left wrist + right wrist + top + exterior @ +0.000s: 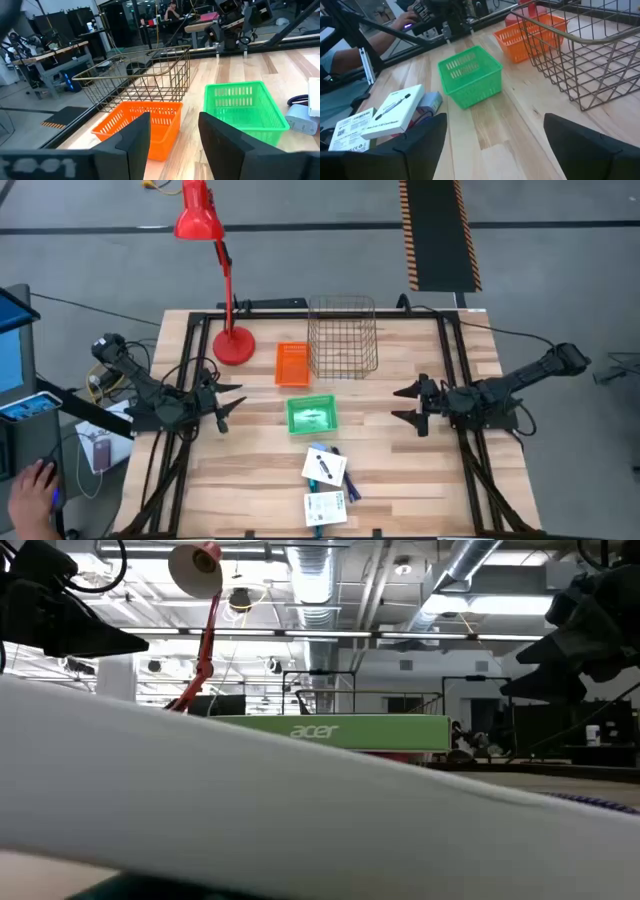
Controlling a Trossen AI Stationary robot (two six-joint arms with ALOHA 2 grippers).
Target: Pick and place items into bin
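Note:
Two white card packs with dark print lie flat near the table's near edge (324, 467) (325, 507), with a purple pen (352, 489) and a pale lavender block (431, 101) beside them. A green bin (312, 415) stands at the table's middle, also in the left wrist view (245, 106) and right wrist view (469, 75). My left gripper (228, 402) hovers open left of the green bin. My right gripper (408, 406) hovers open right of it. Neither touches anything.
An orange bin (292, 364) and a wire basket (342, 337) stand beyond the green bin. A red desk lamp (232, 345) stands at the far left. A person's hand (30, 485) shows off the table's left side. Bare wood lies between the green bin and each gripper.

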